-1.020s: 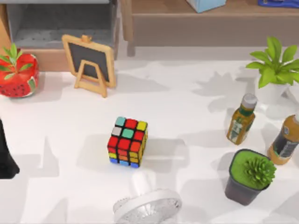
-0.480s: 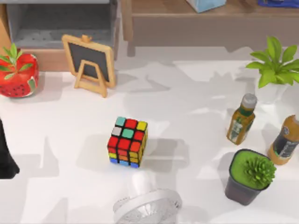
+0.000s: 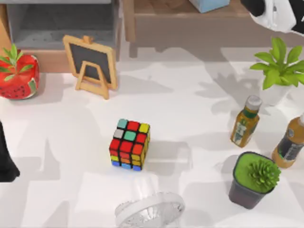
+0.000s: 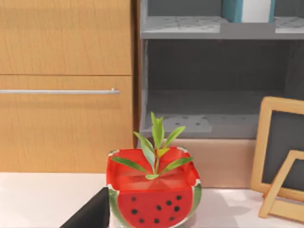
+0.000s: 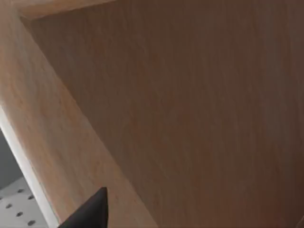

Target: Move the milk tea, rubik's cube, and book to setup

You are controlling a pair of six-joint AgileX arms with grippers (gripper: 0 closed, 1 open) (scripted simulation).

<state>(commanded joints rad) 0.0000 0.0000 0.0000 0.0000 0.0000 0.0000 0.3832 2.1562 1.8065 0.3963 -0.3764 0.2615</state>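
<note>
From my left wrist I look at a watermelon-patterned pot [image 4: 153,198] holding a small green plant [image 4: 154,147], standing on the white table [image 4: 42,199] in front of a wooden cabinet [image 4: 66,85] with a thin metal handle [image 4: 59,91]. Beside the cabinet is a grey open shelf unit [image 4: 213,85] with a teal and white box [image 4: 248,9] on its upper shelf. A wood-framed chalkboard [image 4: 281,156] on a stand sits near the pot, and a dark fingertip [image 4: 92,213] of my own gripper juts in just beside the pot.
</note>
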